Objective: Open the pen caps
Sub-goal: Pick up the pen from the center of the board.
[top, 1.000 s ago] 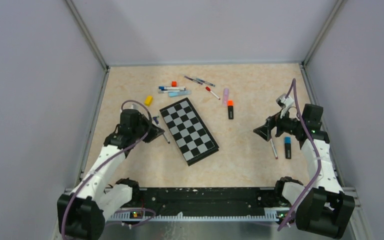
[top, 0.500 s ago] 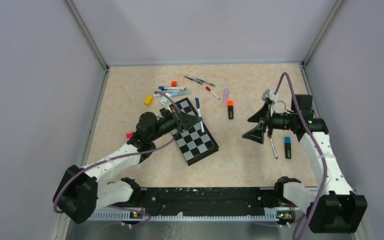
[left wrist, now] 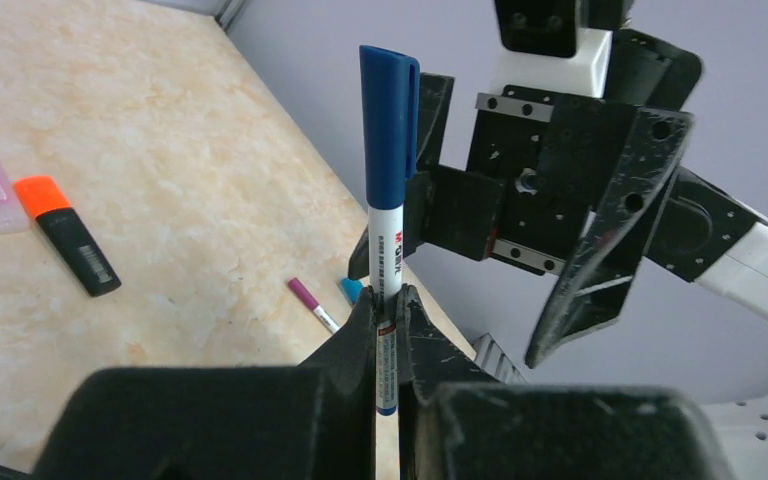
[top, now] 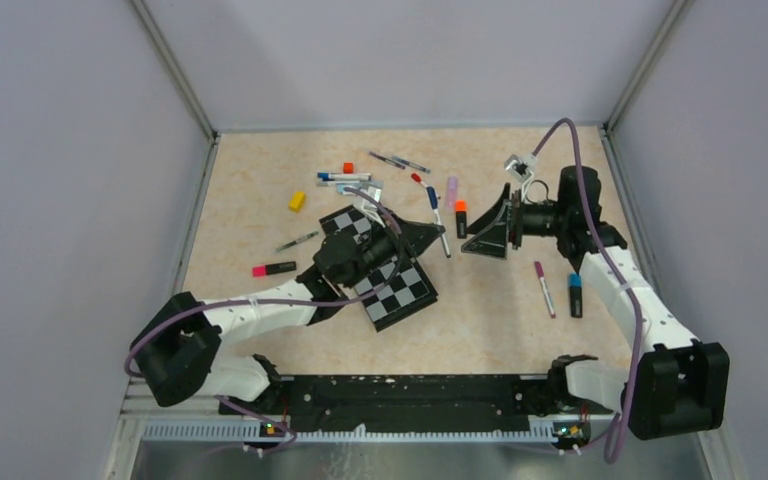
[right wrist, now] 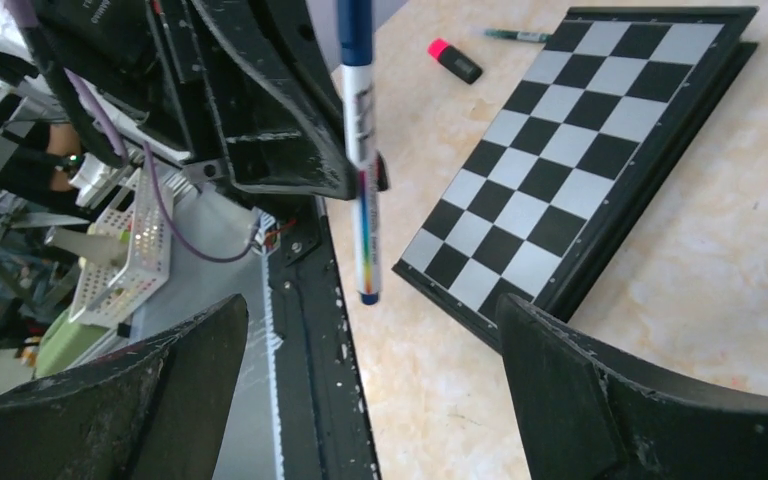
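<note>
My left gripper (top: 434,230) is shut on the lower barrel of a white pen (left wrist: 385,250) and holds it up over the chessboard's right edge. Its blue pen cap (left wrist: 389,120) is on and sticks out beyond the fingers (left wrist: 360,340). My right gripper (top: 482,232) faces it from the right, open wide. The pen (right wrist: 362,170) stands between and ahead of the right fingers (right wrist: 600,390), touching neither. Other capped pens lie on the table: an orange-capped marker (top: 460,215), a lilac highlighter (top: 451,190) and a pink pen (top: 543,288).
The chessboard (top: 405,292) lies under the left arm. A blue-capped marker (top: 575,295) lies at the right. A pink-capped marker (top: 274,268) and a green pen (top: 298,241) lie at the left. More pens (top: 345,178), a yellow block (top: 297,201) and an orange-red cube (top: 348,168) lie at the back.
My left arm has swung right across the chessboard with the blue-capped pen in its grip. My right gripper has moved up and left to face it.
</note>
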Controlling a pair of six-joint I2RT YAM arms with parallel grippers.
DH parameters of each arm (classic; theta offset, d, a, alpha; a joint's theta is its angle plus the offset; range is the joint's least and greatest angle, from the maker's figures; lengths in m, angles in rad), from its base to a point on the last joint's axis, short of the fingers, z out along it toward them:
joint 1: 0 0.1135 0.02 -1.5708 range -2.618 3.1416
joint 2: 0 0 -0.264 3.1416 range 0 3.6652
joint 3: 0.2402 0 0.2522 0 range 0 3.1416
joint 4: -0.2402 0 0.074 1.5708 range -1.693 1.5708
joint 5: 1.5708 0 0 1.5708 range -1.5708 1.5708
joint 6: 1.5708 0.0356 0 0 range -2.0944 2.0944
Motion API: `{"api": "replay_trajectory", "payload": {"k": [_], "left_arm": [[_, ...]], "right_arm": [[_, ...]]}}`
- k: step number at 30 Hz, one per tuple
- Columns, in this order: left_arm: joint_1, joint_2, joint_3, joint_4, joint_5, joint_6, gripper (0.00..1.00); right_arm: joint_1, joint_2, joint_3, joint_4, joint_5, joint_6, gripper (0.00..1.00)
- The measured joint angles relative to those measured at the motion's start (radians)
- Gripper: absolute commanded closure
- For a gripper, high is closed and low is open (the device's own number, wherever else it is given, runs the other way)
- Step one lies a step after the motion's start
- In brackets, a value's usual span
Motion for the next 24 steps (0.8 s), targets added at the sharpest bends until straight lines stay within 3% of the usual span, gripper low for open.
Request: {"api": "replay_trajectory", "payload": {"k": [7,17,20,24], "left_arm": [[-0.037,0.053,0.021,0.002,-0.080,-0.001,1.00],[-0.069,0.086,0.034,0.034,-0.113,-0.023,1.00],[-0.076,0.090,0.034,0.037,-0.117,-0.029,1.00],[-0.079,0.095,0.036,0.040,-0.120,-0.035,1.00]], "right_arm": [[0.033,0.002,-0.055,0.146,-0.015,0.141,0.18],[0.085,0.058,-0.056,0.194,-0.011,0.171,0.39],[0.097,0.074,-0.056,0.191,-0.008,0.166,0.58],[0.109,0.083,-0.056,0.189,-0.007,0.147,1.00]]}}
